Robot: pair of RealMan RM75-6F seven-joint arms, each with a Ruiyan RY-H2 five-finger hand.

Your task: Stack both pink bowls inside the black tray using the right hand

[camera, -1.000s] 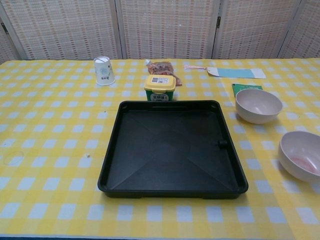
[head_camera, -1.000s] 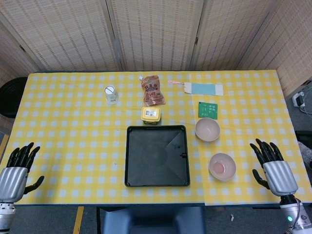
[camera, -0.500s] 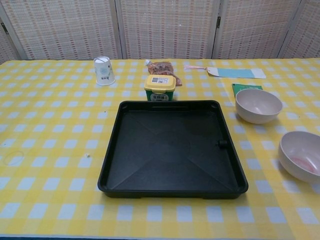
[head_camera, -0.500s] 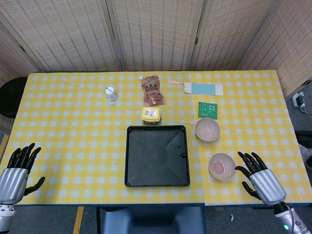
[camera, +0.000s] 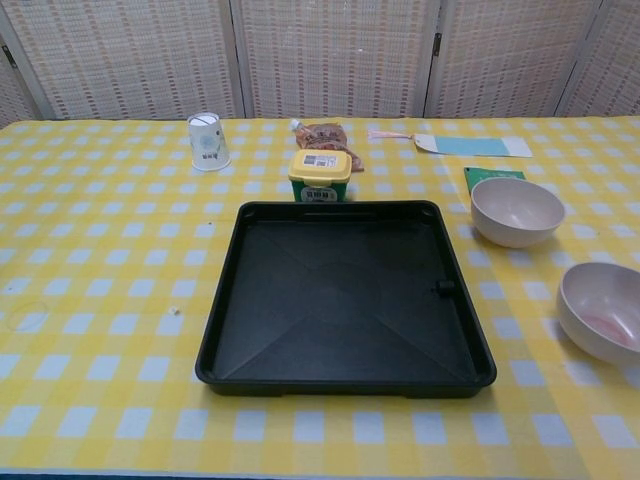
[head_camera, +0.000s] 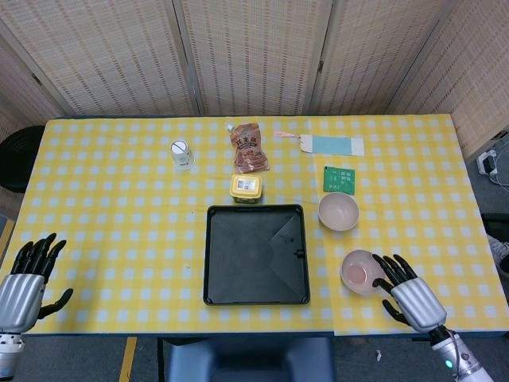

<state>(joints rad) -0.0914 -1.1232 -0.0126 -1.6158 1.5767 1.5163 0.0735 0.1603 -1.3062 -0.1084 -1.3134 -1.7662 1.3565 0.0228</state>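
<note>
the black tray [head_camera: 256, 255] is sitting empty at the table's near middle. right of the tray, the near pink bowl [head_camera: 361, 272] is lying just beside the right hand [head_camera: 407, 293], whose fingers [head_camera: 386, 267] are spreading apart at its rim, holding nothing. the far pink bowl [head_camera: 339, 212] is resting by the tray's far right corner. far left of the tray, the left hand [head_camera: 25, 276] is hanging with fingers apart.

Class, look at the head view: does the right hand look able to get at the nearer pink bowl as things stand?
Probably yes. The right hand is open with its fingertips at the rim of the nearer pink bowl, and nothing lies between them.
</note>
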